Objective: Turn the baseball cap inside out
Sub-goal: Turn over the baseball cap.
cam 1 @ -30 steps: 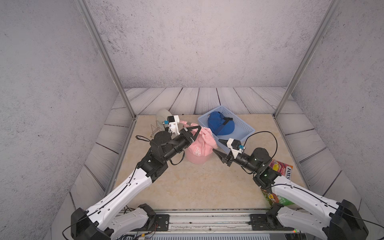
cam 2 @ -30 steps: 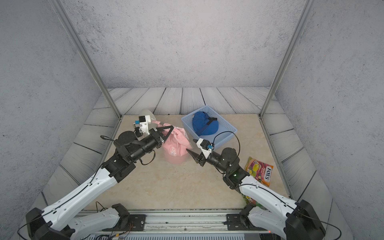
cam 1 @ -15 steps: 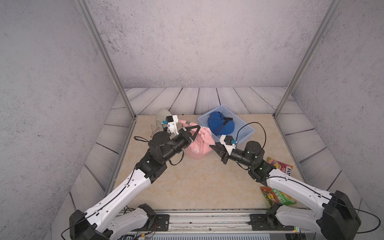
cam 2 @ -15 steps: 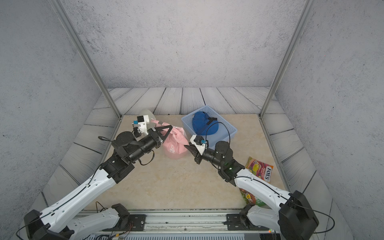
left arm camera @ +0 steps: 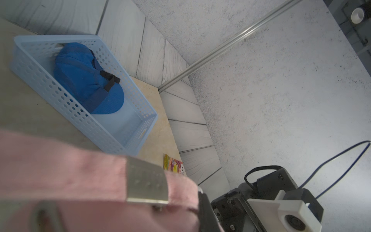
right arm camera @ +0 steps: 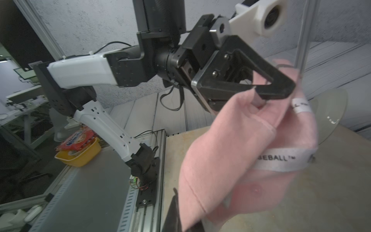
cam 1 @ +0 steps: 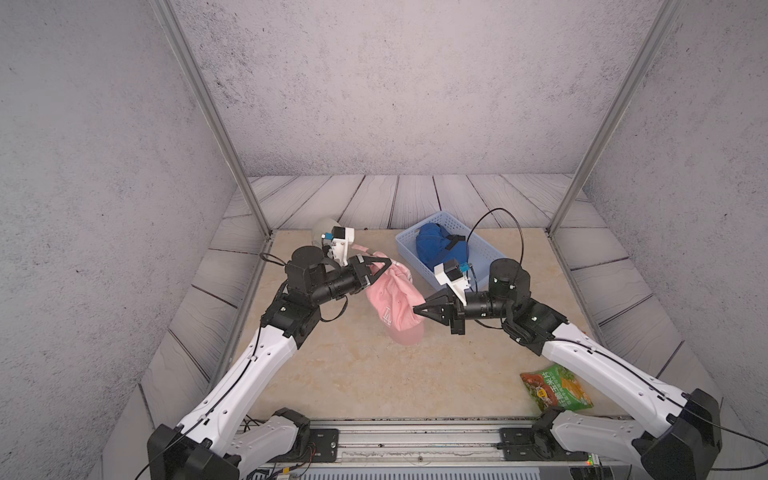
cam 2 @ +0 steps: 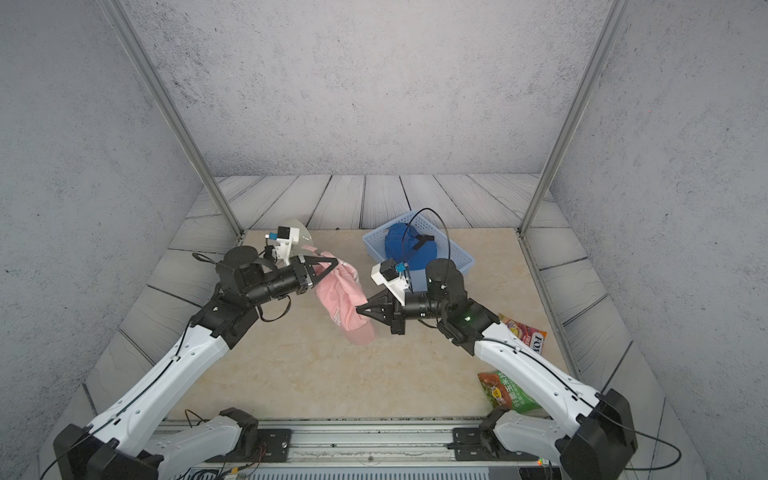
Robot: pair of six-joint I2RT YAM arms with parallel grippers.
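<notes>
Gray walls stand around a tan tabletop (cam 1: 353, 374) with wood-look boards at its sides.

Near the middle of it, the pink baseball cap (cam 1: 395, 301) hangs between the two robot arms. Both top views show it crumpled, with its brim pointing down. I cannot tell if the brim touches the tabletop.

The left pincer (cam 1: 388, 262) is pressed together on the top edge of the pink baseball cap. The right wrist view shows its black fingers (right arm camera: 281, 90) pinching the pink cloth. A white band (right arm camera: 281, 158) with letters runs across the inside of the cap.

The right pincer (cam 1: 415, 309) is squeezed together on the lower side of the cap, on the side away from the left arm. Its tip is right against the cloth in both top views.

The left wrist view shows a pink strap with a metal buckle (left arm camera: 147, 180) very close to the camera.

Behind the right arm sits a light blue basket (cam 1: 478, 245). A blue cap (cam 1: 440, 247) lies in it.

A clear dish (cam 1: 322, 226) is at the back of the tabletop, just behind the left arm's camera.

A green snack bag (cam 1: 555, 386) lies near the front, partly under the right arm. A red snack bag (cam 2: 528, 334) lies by the right edge of the tabletop.
</notes>
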